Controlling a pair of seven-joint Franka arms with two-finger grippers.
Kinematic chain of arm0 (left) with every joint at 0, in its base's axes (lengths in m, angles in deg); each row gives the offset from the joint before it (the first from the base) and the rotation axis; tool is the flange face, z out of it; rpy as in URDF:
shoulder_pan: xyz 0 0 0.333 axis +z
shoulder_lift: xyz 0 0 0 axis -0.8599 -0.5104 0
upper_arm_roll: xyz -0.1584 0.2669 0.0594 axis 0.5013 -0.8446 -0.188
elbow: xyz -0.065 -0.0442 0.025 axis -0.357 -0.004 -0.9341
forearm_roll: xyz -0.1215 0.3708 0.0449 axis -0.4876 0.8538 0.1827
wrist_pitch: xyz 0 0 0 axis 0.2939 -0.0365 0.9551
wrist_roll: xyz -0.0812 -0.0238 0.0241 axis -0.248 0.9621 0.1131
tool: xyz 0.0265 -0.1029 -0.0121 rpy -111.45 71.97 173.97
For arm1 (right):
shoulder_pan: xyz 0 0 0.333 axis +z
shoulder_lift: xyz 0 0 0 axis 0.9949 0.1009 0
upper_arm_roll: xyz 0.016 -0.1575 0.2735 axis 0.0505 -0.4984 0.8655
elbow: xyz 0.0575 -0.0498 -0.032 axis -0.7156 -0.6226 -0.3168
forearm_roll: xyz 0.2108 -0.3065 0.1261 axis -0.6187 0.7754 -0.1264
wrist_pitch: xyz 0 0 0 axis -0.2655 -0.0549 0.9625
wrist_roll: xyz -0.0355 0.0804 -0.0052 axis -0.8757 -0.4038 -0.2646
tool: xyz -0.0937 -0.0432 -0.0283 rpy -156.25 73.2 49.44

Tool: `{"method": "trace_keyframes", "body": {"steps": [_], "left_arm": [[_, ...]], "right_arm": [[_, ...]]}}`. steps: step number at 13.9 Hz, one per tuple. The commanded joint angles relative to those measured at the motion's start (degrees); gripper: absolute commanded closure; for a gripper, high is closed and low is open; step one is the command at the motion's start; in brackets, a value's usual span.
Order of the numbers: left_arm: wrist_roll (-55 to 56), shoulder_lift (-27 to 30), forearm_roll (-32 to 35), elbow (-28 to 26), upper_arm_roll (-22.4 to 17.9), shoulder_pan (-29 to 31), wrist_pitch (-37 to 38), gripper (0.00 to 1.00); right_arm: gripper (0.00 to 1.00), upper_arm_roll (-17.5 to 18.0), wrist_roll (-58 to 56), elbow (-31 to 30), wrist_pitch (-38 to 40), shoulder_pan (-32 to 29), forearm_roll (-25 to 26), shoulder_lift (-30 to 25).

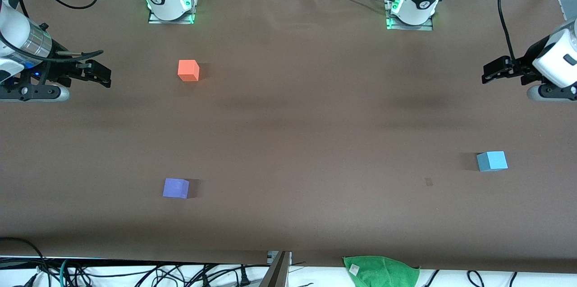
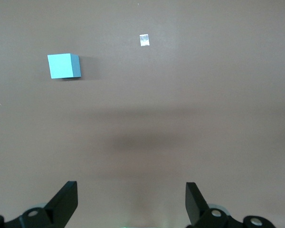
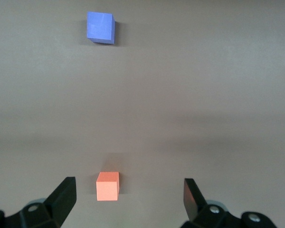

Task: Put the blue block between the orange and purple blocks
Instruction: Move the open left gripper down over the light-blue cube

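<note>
The light sky-blue block [image 1: 492, 161] sits on the brown table toward the left arm's end; it also shows in the left wrist view [image 2: 64, 65]. The orange block [image 1: 188, 70] lies toward the right arm's end, and the purple block [image 1: 176, 188] lies nearer the front camera than it. Both show in the right wrist view: the orange block [image 3: 107, 185] and the purple block [image 3: 100, 27]. My left gripper [image 1: 489, 73] is open and empty, up in the air at the left arm's end of the table. My right gripper [image 1: 103, 75] is open and empty, up in the air at the right arm's end.
A green cloth [image 1: 381, 270] hangs at the table's front edge. A small pale scrap [image 1: 428, 182] lies on the table beside the blue block, seen too in the left wrist view [image 2: 144, 40]. Cables run along the front edge.
</note>
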Motion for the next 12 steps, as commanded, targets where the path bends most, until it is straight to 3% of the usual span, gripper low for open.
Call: {"method": "trace_keyframes", "body": {"steps": [1, 5, 8, 12], "left_arm": [[-0.8, -4.9, 0.0, 2.3, -0.6, 0.6, 1.1, 0.0], [-1.2, -9.0, 0.5, 2.8, -0.9, 5.0, -3.2, 0.0], [-1.4, -14.5, 7.7, 2.7, -0.8, 7.6, -12.6, 0.0], [-6.4, -21.7, 8.6, 2.4, -0.8, 10.4, -24.2, 0.0]], "right_arm": [[0.0, 0.6, -0.2, 0.5, 0.2, -0.7, 0.1, -0.1], [0.0, 0.6, -0.2, 0.5, 0.2, -0.7, 0.1, -0.1], [0.0, 0.6, -0.2, 0.5, 0.1, -0.7, 0.1, -0.1], [0.0, 0.6, -0.5, 0.5, -0.1, -0.7, 0.1, -0.1]]}}
